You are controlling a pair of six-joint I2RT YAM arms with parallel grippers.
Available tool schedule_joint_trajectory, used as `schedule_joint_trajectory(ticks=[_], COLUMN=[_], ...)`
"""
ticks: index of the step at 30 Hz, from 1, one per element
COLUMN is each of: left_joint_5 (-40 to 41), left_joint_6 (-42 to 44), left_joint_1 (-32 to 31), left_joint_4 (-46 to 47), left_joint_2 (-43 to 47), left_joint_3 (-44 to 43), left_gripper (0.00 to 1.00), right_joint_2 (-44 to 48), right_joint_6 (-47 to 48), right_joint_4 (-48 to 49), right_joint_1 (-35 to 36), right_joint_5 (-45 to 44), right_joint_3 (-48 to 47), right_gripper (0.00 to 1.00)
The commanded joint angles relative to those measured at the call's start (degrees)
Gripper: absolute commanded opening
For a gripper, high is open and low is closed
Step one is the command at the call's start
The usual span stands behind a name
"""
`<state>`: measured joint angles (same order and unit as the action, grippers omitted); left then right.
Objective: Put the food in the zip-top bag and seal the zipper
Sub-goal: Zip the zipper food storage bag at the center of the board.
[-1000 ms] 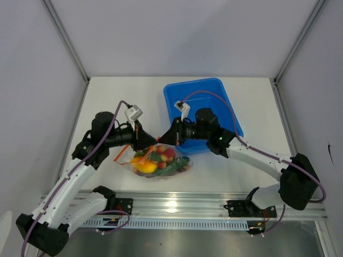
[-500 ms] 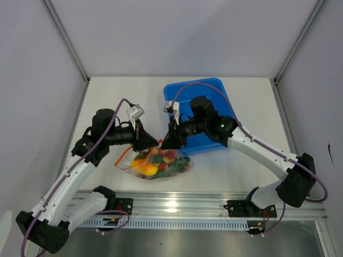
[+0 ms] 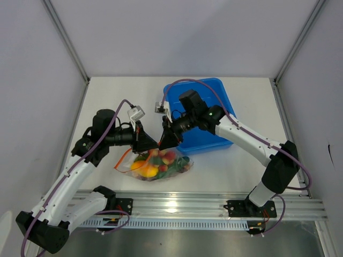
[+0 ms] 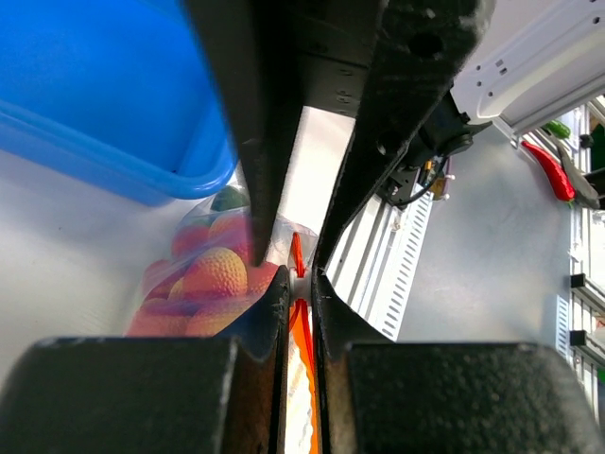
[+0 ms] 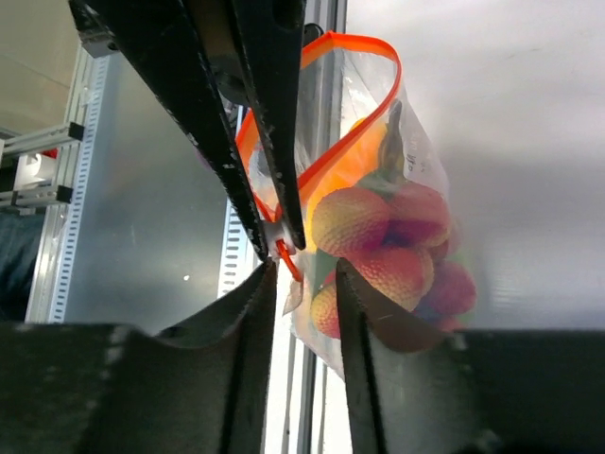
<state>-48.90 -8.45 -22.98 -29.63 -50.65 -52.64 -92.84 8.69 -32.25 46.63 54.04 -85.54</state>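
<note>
The clear zip-top bag (image 3: 170,167) lies near the table's front edge, with the toy food (image 3: 156,162) inside: red and orange fruits and green pieces. My left gripper (image 3: 151,145) is shut on the orange-red zipper (image 4: 301,331) at its white slider (image 4: 301,286). The mouth loops open toward the left (image 3: 122,159). My right gripper (image 3: 162,142) faces the left one tip to tip. In the right wrist view its jaws (image 5: 307,274) stand a little apart, with the bag's corner (image 5: 293,295) hanging between them, just below the slider. The food (image 5: 378,236) bulges beside its right finger.
A blue plastic bin (image 3: 214,96) stands behind the bag at centre right, under the right arm. The metal rail (image 3: 177,206) runs along the near table edge just in front of the bag.
My right gripper has turned beside the left gripper's tips. The bag has stayed in about the same place. The left gripper has kept its hold.
</note>
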Motion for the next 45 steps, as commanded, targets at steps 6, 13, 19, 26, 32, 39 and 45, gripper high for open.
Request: schedule_joint_trajectory(ticks=[6, 13, 19, 26, 32, 39, 45], left_joint_5=[-2.42, -3.04, -3.39, -3.57, -1.99, 6.27, 8.21], left_joint_6=[1.42, 1.5, 1.59, 1.33, 0.98, -0.52, -1.31], left_joint_1=[-0.4, -0.31, -0.31, -0.31, -0.31, -0.31, -0.31], left_joint_4=[1.15, 1.33, 1.15, 1.59, 0.98, -1.13, -2.98], left_joint_2=[0.55, 0.03, -0.24, -0.32, -0.85, 0.9, 2.05], left_joint_3=[-1.85, -2.29, -2.03, -2.02, -1.94, -2.38, -2.9], left_gripper=[0.01, 0.01, 0.0, 0.01, 0.01, 0.01, 0.03], right_joint_2=[1.08, -1.2, -4.19, -6.74, -3.94, 3.97, 8.8], right_joint_6=[4.05, 5.98, 7.84, 8.8, -0.31, -20.89, -32.58], right_joint_4=[-1.76, -4.39, -7.04, -8.71, 3.13, 24.51, 30.31], right_joint_1=[0.21, 0.48, 0.65, 1.09, 1.36, 1.18, 1.1], right_joint_5=[-3.24, 2.03, 5.02, 7.04, 6.44, -13.83, -29.66], right_joint_3=[-1.21, -3.49, -6.57, -8.6, -4.39, 7.57, 12.67], right_gripper=[0.57, 0.5, 0.36, 0.16, 0.0, 0.0, 0.0])
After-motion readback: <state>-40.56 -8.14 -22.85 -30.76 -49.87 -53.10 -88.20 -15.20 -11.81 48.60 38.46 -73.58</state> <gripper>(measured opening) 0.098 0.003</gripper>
